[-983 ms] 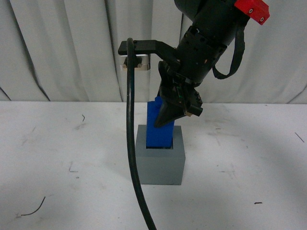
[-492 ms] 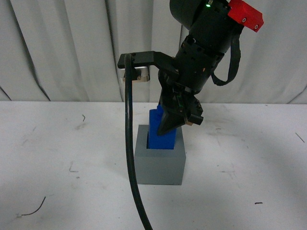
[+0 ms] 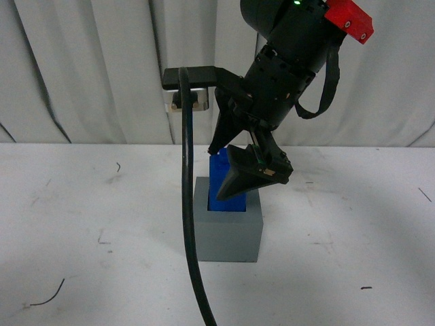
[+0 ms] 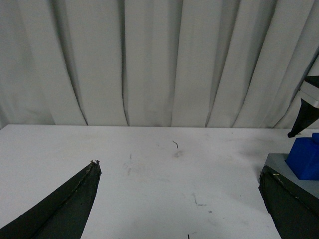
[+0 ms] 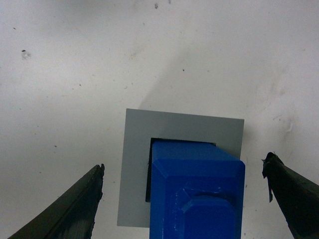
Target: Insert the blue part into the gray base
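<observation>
The blue part [image 3: 219, 191] stands upright with its lower end in the recess of the gray base [image 3: 226, 234], at the middle of the table. My right gripper [image 3: 215, 175] is open, one finger on each side of the blue part's top, apart from it. In the right wrist view the blue part [image 5: 197, 191] rises out of the gray base [image 5: 135, 164] between the spread fingers of the right gripper [image 5: 183, 164]. My left gripper [image 4: 179, 169] is open and empty, low over the table to the left of the gray base [image 4: 278, 164] and blue part [image 4: 305, 157].
A black cable [image 3: 187, 204] hangs in front of the base's left side. A gray curtain [image 3: 95, 68] closes off the back of the white table [image 3: 353, 224]. Small dark scraps [image 3: 44, 295] lie on the table.
The right gripper was shut on the blue part and has opened. The blue part has sunk lower into the gray base and stands there on its own.
</observation>
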Motion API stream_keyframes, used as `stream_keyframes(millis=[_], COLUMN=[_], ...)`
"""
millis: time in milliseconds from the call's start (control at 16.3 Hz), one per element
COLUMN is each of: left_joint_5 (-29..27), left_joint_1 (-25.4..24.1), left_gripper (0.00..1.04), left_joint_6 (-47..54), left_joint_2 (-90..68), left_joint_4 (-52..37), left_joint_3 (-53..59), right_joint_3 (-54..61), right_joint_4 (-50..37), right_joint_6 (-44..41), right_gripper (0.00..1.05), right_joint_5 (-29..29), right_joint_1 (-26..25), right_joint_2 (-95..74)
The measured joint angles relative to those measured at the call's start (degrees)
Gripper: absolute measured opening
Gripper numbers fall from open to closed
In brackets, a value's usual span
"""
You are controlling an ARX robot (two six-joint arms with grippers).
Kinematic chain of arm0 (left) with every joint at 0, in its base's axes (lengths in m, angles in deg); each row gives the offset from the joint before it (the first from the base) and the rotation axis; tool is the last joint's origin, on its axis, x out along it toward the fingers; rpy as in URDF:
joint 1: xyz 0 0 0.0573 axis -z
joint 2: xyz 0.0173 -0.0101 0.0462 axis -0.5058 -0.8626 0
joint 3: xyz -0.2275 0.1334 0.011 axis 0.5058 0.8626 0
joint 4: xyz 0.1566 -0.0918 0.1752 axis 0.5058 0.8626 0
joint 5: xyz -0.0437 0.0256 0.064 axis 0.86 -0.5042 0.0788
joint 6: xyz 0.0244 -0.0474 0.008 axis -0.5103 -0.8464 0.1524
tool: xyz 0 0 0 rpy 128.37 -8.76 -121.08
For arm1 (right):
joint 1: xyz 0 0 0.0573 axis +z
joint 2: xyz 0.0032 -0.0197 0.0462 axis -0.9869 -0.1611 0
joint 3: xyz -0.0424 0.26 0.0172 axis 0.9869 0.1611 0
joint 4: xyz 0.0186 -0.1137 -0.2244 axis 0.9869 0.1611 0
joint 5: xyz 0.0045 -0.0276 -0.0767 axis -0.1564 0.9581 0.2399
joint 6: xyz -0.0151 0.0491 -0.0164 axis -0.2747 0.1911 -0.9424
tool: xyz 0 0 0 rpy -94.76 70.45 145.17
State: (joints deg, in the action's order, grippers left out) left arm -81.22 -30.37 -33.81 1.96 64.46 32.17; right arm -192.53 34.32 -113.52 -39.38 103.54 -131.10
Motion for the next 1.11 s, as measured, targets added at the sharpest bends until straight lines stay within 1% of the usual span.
stream_keyframes(millis=[123, 246, 430, 492, 615, 676, 737, 799, 922, 1045, 1106], left_joint_5=[0.0, 0.0, 0.0, 0.0, 0.0, 0.0, 0.0, 0.0, 0.0, 0.0, 0.0], left_joint_1=[0.0, 0.0, 0.0, 0.0, 0.0, 0.0, 0.0, 0.0, 0.0, 0.0, 0.0], left_gripper=[0.98, 0.98, 0.98, 0.98, 0.98, 0.98, 0.98, 0.98, 0.98, 0.98, 0.98], left_joint_6=[0.0, 0.0, 0.0, 0.0, 0.0, 0.0, 0.0, 0.0, 0.0, 0.0, 0.0], left_joint_2=[0.0, 0.0, 0.0, 0.0, 0.0, 0.0, 0.0, 0.0, 0.0, 0.0, 0.0], left_joint_4=[0.0, 0.0, 0.0, 0.0, 0.0, 0.0, 0.0, 0.0, 0.0, 0.0, 0.0], left_joint_3=[0.0, 0.0, 0.0, 0.0, 0.0, 0.0, 0.0, 0.0, 0.0, 0.0, 0.0], right_joint_3=[-0.1, 1.1, 9.5, 14.3, 27.3, 34.5, 40.5, 48.6, 61.5, 73.6, 79.7], right_joint_4=[-0.1, -3.6, -20.0, -28.4, -48.3, -58.4, -65.9, -74.6, -83.7, -90.5, -93.1], right_joint_6=[0.1, 1.8, 9.4, 14.0, 27.2, 36.1, 43.8, 53.7, 67.1, 74.8, 76.6], right_gripper=[0.98, 0.98, 0.98, 0.98, 0.98, 0.98, 0.98, 0.98, 0.98, 0.98, 0.98], right_joint_5=[-2.8, -4.5, -4.5, -3.0, 1.0, 5.6, 10.5, 16.0, 21.2, 22.5, 22.3], right_joint_1=[-0.3, -0.7, -1.6, -1.9, -3.0, -3.5, -4.7, -7.2, -12.2, -17.0, -19.5], right_joint_2=[0.8, 3.1, 11.3, 14.7, 22.6, 26.7, 30.1, 34.8, 42.5, 50.2, 54.9])
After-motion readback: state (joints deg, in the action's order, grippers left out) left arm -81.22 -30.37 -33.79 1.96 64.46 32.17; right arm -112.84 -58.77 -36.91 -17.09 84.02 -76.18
